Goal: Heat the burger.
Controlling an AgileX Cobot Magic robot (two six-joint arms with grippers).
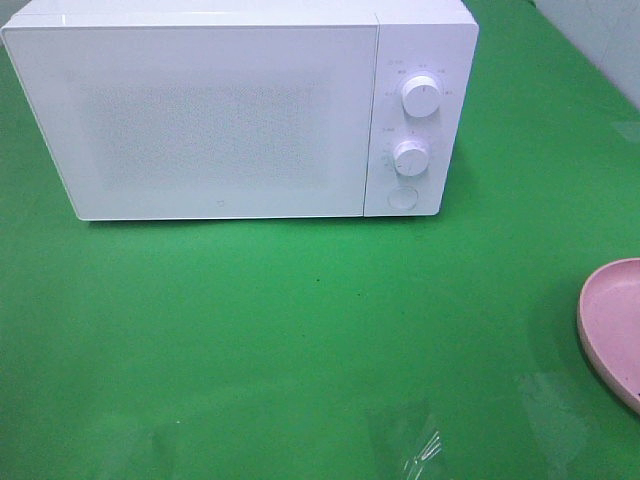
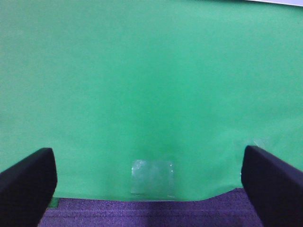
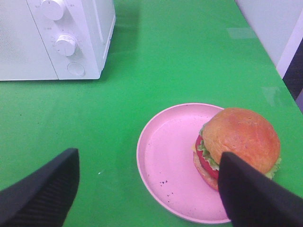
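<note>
Both pincers (image 2: 149, 189) (image 3: 147, 189) agape (empty)

A green table (image 1: 300, 330) carries a white microwave (image 1: 200, 110) and pink plate (image 1: 612, 325).

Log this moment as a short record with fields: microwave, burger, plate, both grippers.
microwave: white microwave, door shut, standing at the back of the green table
burger: burger sits on the plate, off-centre near one rim
plate: pink plate, in front of and to the right of the microwave
left gripper: left gripper open, empty, above bare table
right gripper: right gripper open, empty, above the plate
</note>
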